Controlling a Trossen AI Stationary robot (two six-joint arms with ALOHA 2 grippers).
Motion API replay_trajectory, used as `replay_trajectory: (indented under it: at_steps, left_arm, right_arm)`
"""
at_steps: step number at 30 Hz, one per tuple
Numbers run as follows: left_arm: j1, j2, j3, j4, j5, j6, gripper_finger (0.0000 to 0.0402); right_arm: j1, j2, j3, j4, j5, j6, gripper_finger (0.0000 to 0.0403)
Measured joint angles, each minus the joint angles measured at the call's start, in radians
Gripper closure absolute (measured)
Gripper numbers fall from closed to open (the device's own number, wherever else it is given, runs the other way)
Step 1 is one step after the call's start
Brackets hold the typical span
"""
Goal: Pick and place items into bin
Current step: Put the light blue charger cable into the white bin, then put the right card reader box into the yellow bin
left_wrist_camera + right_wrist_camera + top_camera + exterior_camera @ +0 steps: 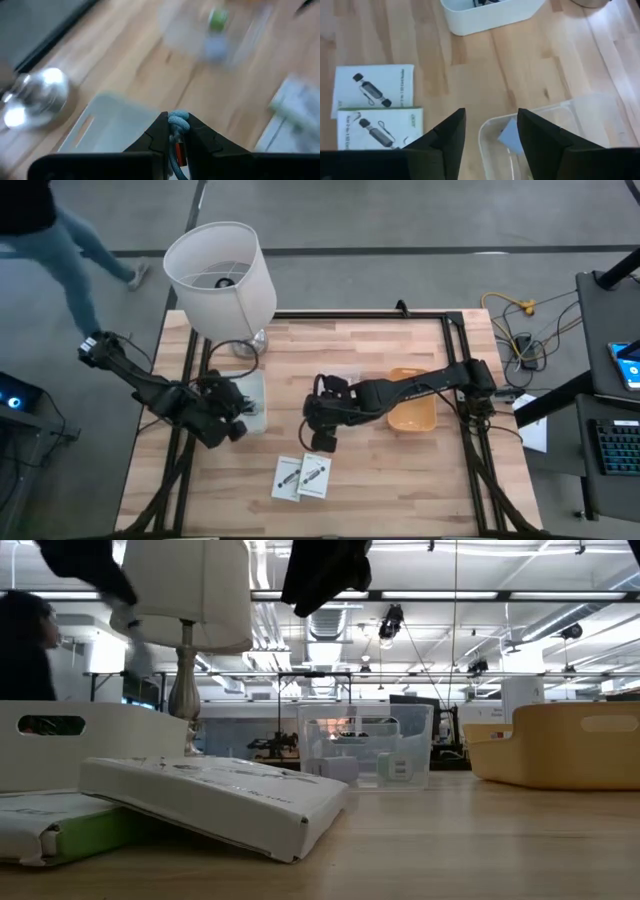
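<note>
Two flat white packets with dark pen prints lie side by side near the table's front; they also show in the right wrist view. A white bin stands at the left and holds a black cable. A clear tub holds a blue-grey piece and a green piece. My left gripper hangs over the white bin, shut on a small light-blue thing. My right gripper is open and empty above the clear tub's rim. My left gripper pinches a small light-blue knotted thing between its two fingertips. The thing is lifted clear, above the white bin's edge. Something orange shows farther back between the fingers. What the rest of the thing looks like is hidden by the fingers.
A big white lampshade on a shiny base stands at the far left, beside the white bin. A yellow bin stands right of centre. Bare wood lies between the packets and the bins. A person walks past the table's far left.
</note>
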Motion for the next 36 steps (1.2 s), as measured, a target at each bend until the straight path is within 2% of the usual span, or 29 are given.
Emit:
replay_trajectory:
  at_steps: [5,7,9,12,17,25,29,32,34,36]
  left_arm:
    - [0.000,0.092,0.004,-0.143,0.167,-0.008,0.0379]
    - [0.000,0.148,-0.001,-0.182,0.151,-0.041,0.0376]
    - [0.000,0.207,0.000,-0.224,0.088,-0.077,0.0366]
    - [0.002,0.286,0.012,-0.276,0.038,-0.081,0.0333]
    - [0.002,0.365,0.013,-0.290,0.103,-0.084,0.0263]
    - [-0.002,0.345,0.074,-0.293,0.128,-0.134,0.0168]
    - [-0.006,0.316,0.156,-0.291,0.132,-0.118,0.0145]
    - [-0.016,0.309,0.229,-0.276,0.133,-0.085,0.0142]
    - [-0.033,0.302,0.268,-0.203,0.133,-0.046,0.0142]
    - [-0.052,0.290,0.286,-0.027,0.149,0.017,0.0142]
  right_arm:
    - [-0.001,0.000,0.000,0.007,0.000,0.001,0.0230]
    - [-0.001,0.000,0.000,0.013,0.000,0.001,0.0231]
    - [0.000,0.000,0.000,0.020,0.000,0.005,0.0232]
    - [-0.001,0.000,0.000,0.031,-0.001,0.025,0.0234]
    - [0.001,0.000,0.000,0.031,-0.020,0.035,0.0230]
    - [0.015,0.000,0.000,0.028,-0.123,0.032,0.0228]
    - [0.040,0.000,0.000,0.007,-0.157,0.005,0.0223]
    - [0.070,0.000,-0.001,-0.011,-0.160,-0.035,0.0219]
    - [0.093,0.000,-0.001,-0.019,-0.174,-0.055,0.0218]
    - [0.116,0.000,-0.006,-0.029,-0.195,-0.068,0.0218]
